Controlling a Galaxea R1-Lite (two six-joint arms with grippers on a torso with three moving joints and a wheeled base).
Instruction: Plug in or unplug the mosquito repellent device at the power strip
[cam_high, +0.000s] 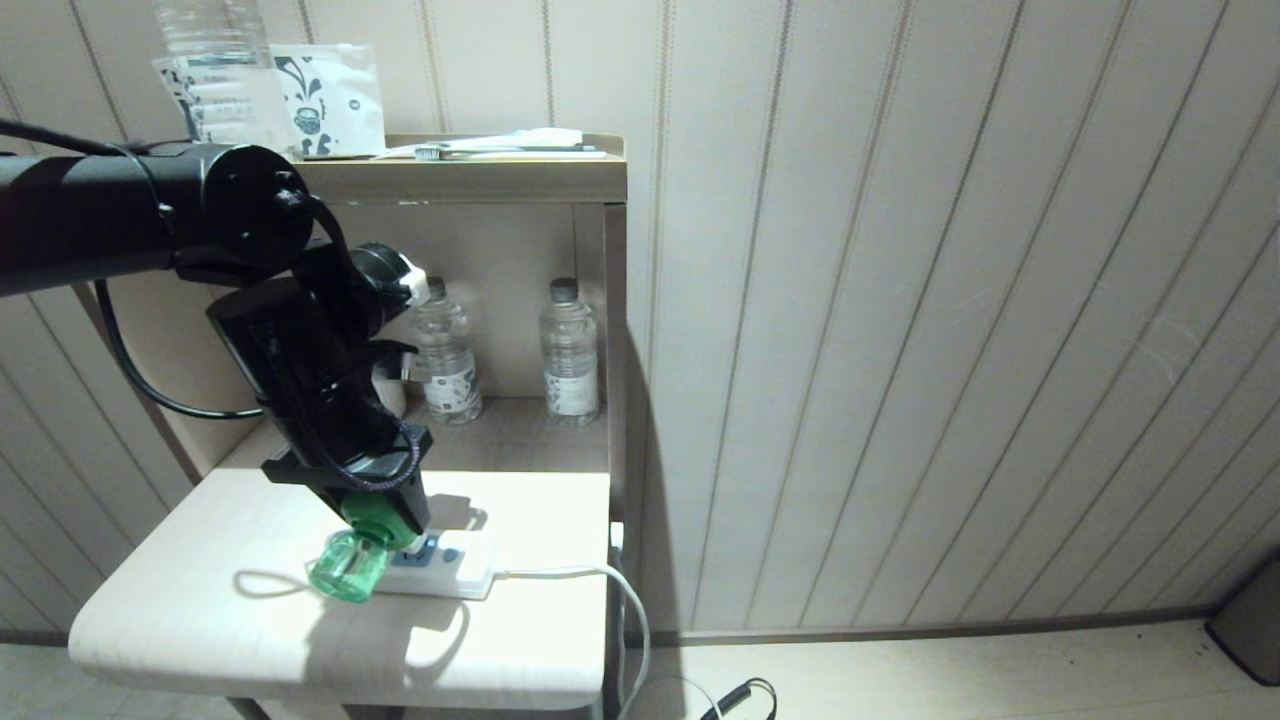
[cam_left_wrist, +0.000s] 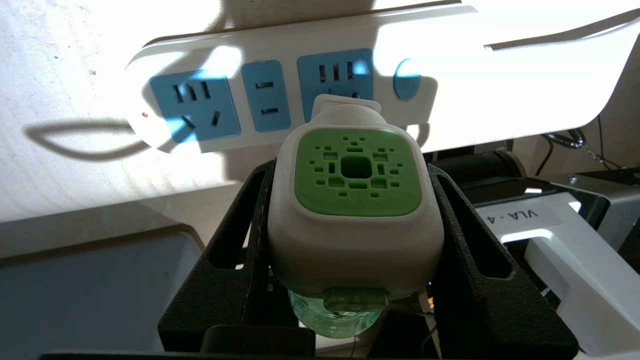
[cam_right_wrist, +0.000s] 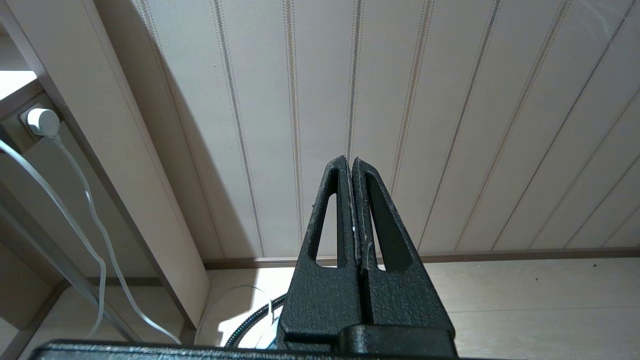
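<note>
Misalignment threatens: left pincer (cam_left_wrist: 356, 235), pinching the mosquito repellent device (cam_left_wrist: 355, 210) over the power strip (cam_left_wrist: 280, 100), could tilt its plug off the socket.

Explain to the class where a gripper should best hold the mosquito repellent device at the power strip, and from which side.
Probably the white head's two flat flanks of the mosquito repellent device, approached from the vented green face opposite the bottle, as the left gripper does; that leaves the plug end clear toward the power strip.
</note>
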